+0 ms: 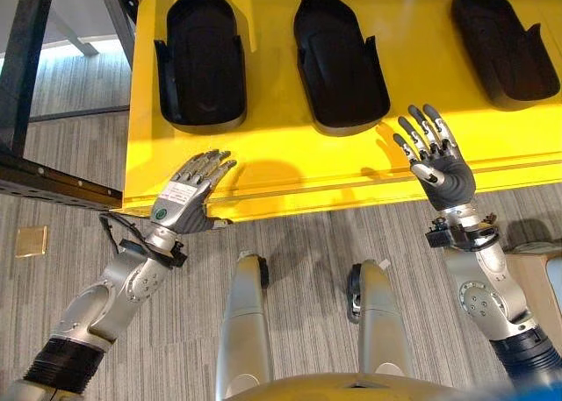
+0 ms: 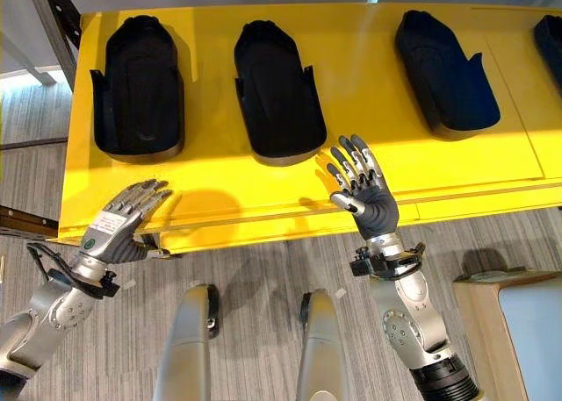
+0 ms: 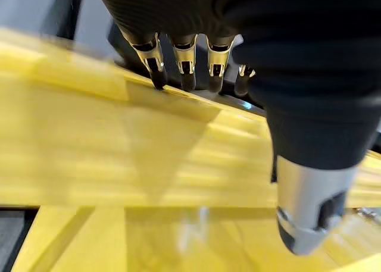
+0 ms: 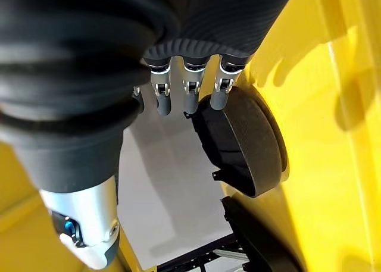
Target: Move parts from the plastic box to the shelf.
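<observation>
Four black moulded parts lie in a row on the yellow shelf (image 1: 290,168), all beyond both hands: the first part (image 1: 204,60) past the left hand (image 1: 187,201), the second part (image 1: 338,63) between the two hands and farther in, the third and fourth parts beyond the right hand (image 1: 442,164). Both hands hover at the shelf's near edge with fingers straight and spread, holding nothing. A brass floor plate (image 1: 32,240) lies outward of the left arm.
</observation>
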`<state>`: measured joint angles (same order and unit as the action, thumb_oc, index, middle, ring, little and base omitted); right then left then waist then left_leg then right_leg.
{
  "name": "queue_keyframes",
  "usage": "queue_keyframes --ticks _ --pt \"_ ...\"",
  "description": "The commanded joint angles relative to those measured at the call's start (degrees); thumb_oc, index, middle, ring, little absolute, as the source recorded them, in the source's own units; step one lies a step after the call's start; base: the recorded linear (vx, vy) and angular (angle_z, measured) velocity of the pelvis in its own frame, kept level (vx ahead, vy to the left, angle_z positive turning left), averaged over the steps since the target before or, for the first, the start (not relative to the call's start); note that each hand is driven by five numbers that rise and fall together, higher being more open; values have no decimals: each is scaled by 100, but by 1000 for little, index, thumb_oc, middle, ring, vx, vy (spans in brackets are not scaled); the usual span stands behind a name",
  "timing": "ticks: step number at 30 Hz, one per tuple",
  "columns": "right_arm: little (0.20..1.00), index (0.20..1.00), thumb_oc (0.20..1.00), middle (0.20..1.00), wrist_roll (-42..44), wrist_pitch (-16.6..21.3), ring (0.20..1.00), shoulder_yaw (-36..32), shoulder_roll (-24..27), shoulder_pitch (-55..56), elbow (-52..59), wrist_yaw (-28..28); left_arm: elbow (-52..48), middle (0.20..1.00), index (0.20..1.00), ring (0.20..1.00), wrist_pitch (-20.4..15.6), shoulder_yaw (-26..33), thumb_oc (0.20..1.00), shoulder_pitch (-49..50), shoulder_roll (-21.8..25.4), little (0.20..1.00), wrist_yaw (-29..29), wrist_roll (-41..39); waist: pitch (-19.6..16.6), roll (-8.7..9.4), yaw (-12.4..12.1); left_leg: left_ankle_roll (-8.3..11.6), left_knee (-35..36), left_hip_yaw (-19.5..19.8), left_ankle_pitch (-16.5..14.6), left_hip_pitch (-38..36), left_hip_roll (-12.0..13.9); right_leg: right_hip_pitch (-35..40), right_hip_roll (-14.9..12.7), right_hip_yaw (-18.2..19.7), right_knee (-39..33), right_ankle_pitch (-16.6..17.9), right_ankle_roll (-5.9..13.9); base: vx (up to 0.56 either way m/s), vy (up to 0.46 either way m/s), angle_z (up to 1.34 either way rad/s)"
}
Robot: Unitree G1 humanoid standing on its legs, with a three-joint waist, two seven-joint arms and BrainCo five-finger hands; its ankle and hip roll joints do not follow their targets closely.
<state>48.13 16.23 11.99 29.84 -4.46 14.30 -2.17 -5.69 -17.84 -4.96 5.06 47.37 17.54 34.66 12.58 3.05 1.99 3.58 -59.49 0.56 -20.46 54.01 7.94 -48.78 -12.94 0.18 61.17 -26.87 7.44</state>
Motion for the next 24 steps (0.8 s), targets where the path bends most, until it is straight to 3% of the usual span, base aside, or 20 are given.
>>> queue_keyframes --ticks 1,7,14,17,18,24 --pt "1000 1000 1000 1000 -501 383 1000 -7 201 100 438 -17 -368 1000 1000 1000 -346 -69 1000 81 155 1000 -204 -396 -292 48 -27 -363 107 38 245 -20 -81 -375 190 -198 -463 1063 -390 0 0 0" --pt "1000 1000 1000 1000 -1096 431 1000 -89 459 422 549 95 -605 1000 1000 1000 -468 -132 1000 353 245 1000 -258 -625 -253 56 -4 -358 118 40 257 -21 -86 -367 197 -211 -478 1079 -383 0 0 0" --pt "1000 1000 1000 1000 -2453 570 1000 -426 868 1000 690 417 -730 1000 1000 1000 -595 -103 1000 611 366 1000 -111 -516 -246 46 50 -354 132 48 247 -50 -77 -336 220 -221 -499 1073 -367 0 0 0" --pt "1000 1000 1000 1000 -3194 610 1000 -580 1113 1269 820 580 -742 1000 1000 1000 -620 -88 1000 714 461 1000 -11 -424 -251 42 73 -352 138 51 247 -64 -69 -334 227 -216 -496 1084 -355 0 0 0" --pt "1000 1000 1000 1000 -3867 686 1000 -778 1299 1532 835 752 -791 1000 1000 1000 -679 -47 1000 837 542 1000 56 -350 -271 38 98 -349 153 50 251 -74 -67 -324 220 -230 -513 1097 -343 0 0 0" --pt "1000 1000 1000 1000 -5087 734 1000 -865 1624 1675 964 1047 -794 1000 1000 1000 -774 -113 1000 897 613 1000 81 -275 -323 32 117 -344 164 56 247 -86 -54 -307 234 -227 -539 1113 -322 0 0 0"
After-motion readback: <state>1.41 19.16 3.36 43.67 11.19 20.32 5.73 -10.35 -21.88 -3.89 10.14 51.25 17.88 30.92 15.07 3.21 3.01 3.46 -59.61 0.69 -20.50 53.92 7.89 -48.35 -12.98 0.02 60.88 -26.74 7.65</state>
